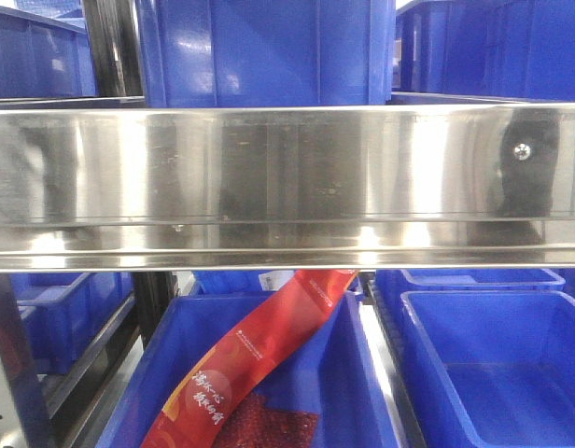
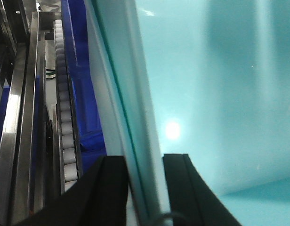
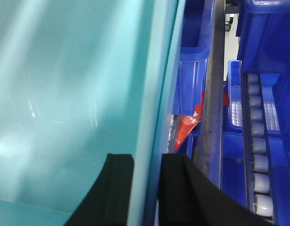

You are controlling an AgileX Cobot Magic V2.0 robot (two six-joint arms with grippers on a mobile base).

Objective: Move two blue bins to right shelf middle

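Wrist views sit nearest to the work: on the left wrist camera the left gripper (image 2: pixel 144 188) has its two black fingers (image 2: pixel 110 188) on either side of a pale turquoise-looking bin wall (image 2: pixel 131 117), one inside and one outside, clamped on the rim; the bin interior (image 2: pixel 220 94) fills the right of that frame, smooth and with nothing visible in it. Left of the wall runs a roller track (image 2: pixel 65 122) and steel shelf rails (image 2: pixel 18 132). On the right wrist camera the right gripper (image 3: pixel 146 193) is likewise closed over the opposite wall (image 3: pixel 157 94) of the held bin, whose glossy inside (image 3: pixel 69 94) takes up the left of the frame. Right of that wall a red packet (image 3: pixel 186 126) pokes up beside another blue bin (image 3: pixel 192 70), and farther right a second roller track (image 3: pixel 258 155) runs between blue bins. From the front-facing camera, the near lower level holds a blue bin (image 1: pixel 357 373) with a long red packet (image 1: pixel 269 345) printed with white characters lying slanted inside it, and on the right an open blue bin (image 1: pixel 493 364) whose visible floor is bare. Above these a broad stainless shelf beam (image 1: pixel 287 187) crosses the whole frame. Beyond and above it stands a large blue bin (image 1: pixel 269 51) on the upper level, flanked by more blue bins at far left (image 1: pixel 35 56) and far right (image 1: pixel 493 47); their contents cannot be seen.
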